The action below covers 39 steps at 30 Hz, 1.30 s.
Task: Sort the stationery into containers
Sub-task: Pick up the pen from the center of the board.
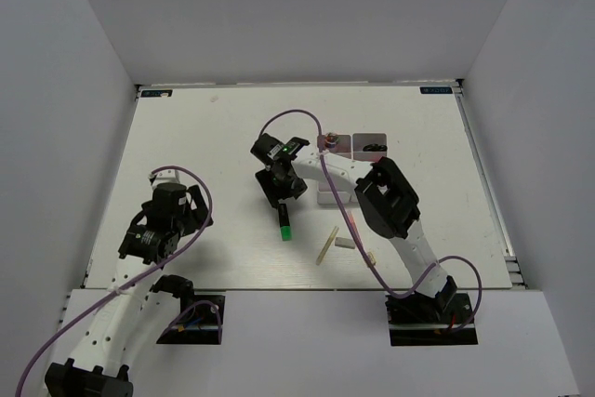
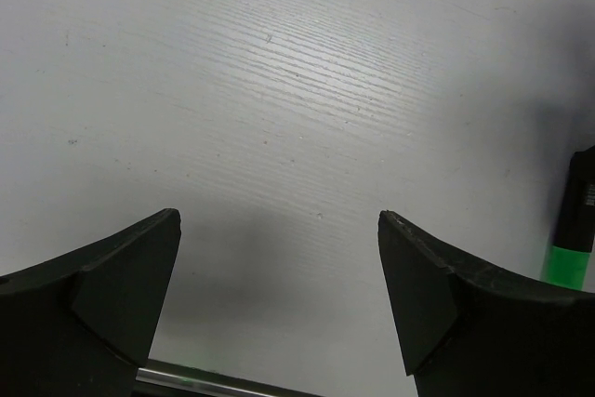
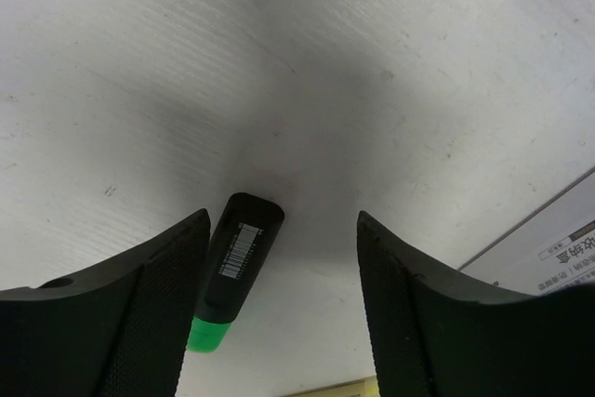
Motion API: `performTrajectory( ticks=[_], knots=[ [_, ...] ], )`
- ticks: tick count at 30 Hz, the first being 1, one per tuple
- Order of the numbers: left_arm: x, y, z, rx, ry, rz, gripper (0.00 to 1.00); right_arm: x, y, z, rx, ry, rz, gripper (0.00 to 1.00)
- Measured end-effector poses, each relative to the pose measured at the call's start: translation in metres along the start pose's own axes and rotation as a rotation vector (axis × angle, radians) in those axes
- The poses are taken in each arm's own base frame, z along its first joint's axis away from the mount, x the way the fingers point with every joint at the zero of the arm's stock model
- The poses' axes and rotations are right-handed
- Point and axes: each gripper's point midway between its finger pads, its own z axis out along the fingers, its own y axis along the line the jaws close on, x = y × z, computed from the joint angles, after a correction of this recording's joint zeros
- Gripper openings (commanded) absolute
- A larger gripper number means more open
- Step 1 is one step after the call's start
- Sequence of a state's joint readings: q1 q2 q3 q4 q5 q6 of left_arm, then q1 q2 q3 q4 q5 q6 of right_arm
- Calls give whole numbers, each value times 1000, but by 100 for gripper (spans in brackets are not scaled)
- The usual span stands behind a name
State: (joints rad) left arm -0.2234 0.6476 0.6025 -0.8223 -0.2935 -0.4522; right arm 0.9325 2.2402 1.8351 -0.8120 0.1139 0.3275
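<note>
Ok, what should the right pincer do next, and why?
Probably drop down and close on the black-green marker. The right pincer hangs open above it, and the marker lies flat between its fingers, close to one, not yet gripped.

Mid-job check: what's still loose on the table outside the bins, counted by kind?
Black-green marker: 1
Cream stick: 1
Pink-red stick: 1
Eraser blocks: 2, grey block and tan block
Total: 5
</note>
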Motion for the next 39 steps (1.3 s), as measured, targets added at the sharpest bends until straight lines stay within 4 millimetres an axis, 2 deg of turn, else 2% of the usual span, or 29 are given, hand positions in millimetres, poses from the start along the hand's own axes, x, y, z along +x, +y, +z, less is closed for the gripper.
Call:
performTrajectory(
  ticks=[12, 16, 25, 26, 29, 34, 39],
  knots=[
    [-2, -3, -2, 22, -12, -2, 98, 20, 10, 3, -19, 48, 31, 62],
    [-2, -3, -2, 23, -12, -2, 98, 23, 11, 3, -26, 56, 39, 46],
    [-2, -3, -2, 24, -12, 1, 98, 33, 21, 1, -89, 94, 62, 21],
    [-2, -3, -2, 24, -12, 1, 98, 34, 23, 0, -99, 99, 65, 13],
    [-2, -3, -2, 24, -12, 1, 98, 36, 27, -1, -126, 110, 65, 2],
    [-2, -3, -2, 25, -13, 0, 98, 38, 31, -2, -156, 119, 25, 0],
    [-2, -3, -2, 25, -13, 1, 98, 36, 25, -4, -144, 99, -53, 0]
  ],
)
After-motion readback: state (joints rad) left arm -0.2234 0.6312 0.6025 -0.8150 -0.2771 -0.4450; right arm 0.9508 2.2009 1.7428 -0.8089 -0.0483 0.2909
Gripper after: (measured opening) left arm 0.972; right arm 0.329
